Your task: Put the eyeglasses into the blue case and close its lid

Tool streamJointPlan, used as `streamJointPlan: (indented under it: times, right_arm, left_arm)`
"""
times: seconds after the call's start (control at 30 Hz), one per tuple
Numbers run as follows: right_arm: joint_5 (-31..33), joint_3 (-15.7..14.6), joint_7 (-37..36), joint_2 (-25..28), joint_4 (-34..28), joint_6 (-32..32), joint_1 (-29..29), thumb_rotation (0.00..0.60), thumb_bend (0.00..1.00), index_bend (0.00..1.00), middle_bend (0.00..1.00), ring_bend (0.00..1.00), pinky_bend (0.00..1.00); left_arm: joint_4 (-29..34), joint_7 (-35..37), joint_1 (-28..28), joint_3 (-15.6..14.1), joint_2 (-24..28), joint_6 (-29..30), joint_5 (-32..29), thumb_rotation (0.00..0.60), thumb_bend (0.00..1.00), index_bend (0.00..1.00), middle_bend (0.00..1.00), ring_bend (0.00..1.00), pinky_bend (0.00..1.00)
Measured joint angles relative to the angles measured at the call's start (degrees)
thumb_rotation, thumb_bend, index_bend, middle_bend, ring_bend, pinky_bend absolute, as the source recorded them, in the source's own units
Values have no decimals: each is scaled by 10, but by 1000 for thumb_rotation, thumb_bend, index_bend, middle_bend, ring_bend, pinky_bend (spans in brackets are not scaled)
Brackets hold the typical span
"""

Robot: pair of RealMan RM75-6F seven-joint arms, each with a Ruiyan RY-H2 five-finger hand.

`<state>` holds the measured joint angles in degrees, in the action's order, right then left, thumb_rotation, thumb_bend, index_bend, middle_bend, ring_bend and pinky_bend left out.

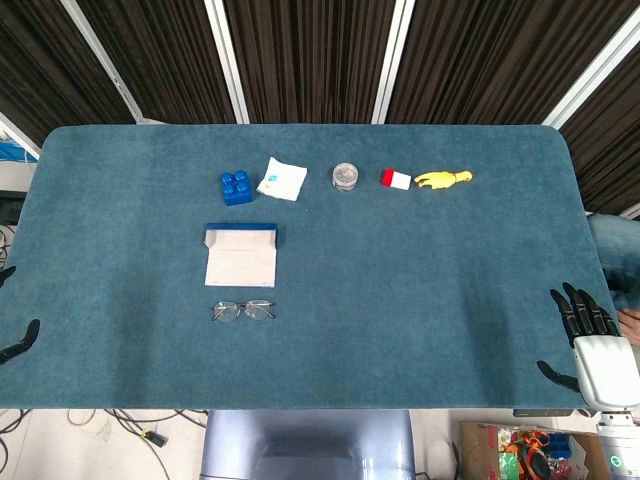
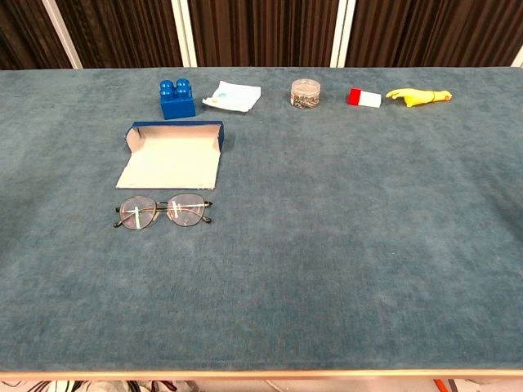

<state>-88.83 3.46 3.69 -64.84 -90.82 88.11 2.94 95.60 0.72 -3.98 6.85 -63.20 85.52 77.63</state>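
Eyeglasses (image 2: 163, 211) lie folded on the blue table (image 1: 420, 300), just in front of the blue case (image 2: 173, 153) and apart from it. Its lid is open and lies flat toward the glasses, showing a pale inside. Both are well away from the left hand (image 1: 14, 330), further in on the table and to its right. Only dark fingertips of that hand show at the table's left edge, so I cannot tell if it is wide or closed.

Behind the case, along the far side of the table, sits a row of small things: a blue toy block (image 2: 176, 99), a white cloth (image 2: 232, 95), a little round clear jar (image 2: 305, 92), a red and white eraser (image 2: 364, 98), and a yellow toy (image 2: 417, 96).

At the near right corner is the right hand (image 1: 592, 345). Its fingers are spread wide and hold nothing. The glasses and case are far off to its left, and the yellow toy is well ahead of it.
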Motion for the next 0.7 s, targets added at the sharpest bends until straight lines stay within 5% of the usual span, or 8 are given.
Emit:
streamJointPlan:
  times: [0.7]
  right_arm:
    - [2, -2, -7, 7, -5, -2, -1, 600, 38, 4, 0, 46, 186]
  left_arm:
    - [-9, -22, -6, 1, -22, -2, -1, 600, 277, 104, 14, 0, 0]
